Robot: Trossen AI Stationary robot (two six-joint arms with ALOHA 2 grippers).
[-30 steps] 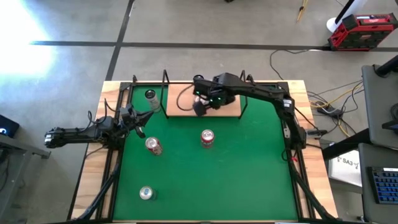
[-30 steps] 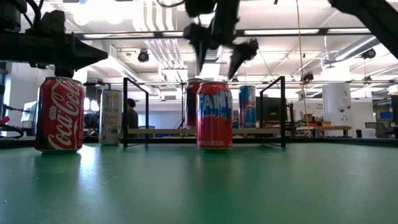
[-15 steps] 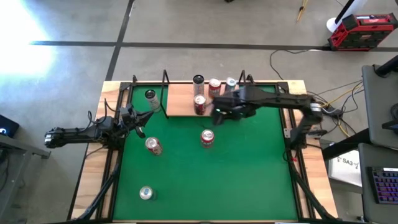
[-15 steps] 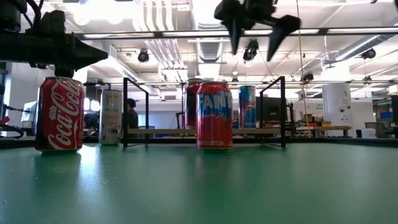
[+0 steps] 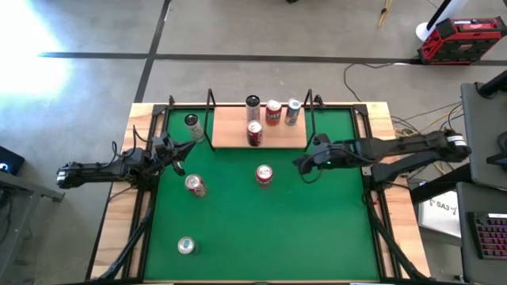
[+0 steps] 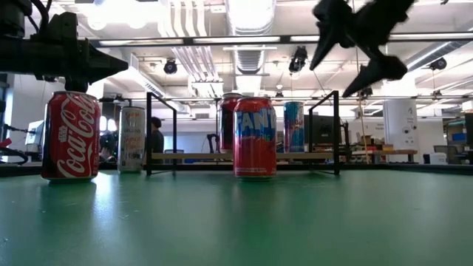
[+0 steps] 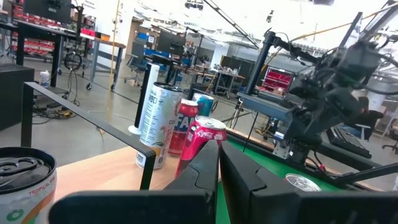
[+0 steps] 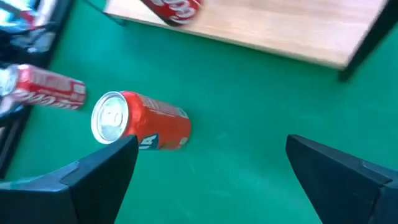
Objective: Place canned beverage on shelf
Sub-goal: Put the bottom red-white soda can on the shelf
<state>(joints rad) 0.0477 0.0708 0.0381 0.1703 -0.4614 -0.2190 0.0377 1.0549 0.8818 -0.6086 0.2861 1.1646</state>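
Retreating from the shelf (image 5: pixel 230 131), the right gripper (image 5: pixel 305 166) now hovers with fingers spread beside a red Fanta can (image 5: pixel 264 176) on the green mat (image 5: pixel 261 229). Four cans stand on the shelf, the Coca-Cola can (image 5: pixel 254 133) nearest its front edge. Left gripper (image 5: pixel 176 154) waits, fingers closed, above another Coca-Cola can (image 5: pixel 195 185).

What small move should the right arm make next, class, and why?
Probably swing toward the Fanta can and lower over it. The right gripper hangs open and empty beside it, four cans already stand on the shelf, and this is the nearest can on the green mat.
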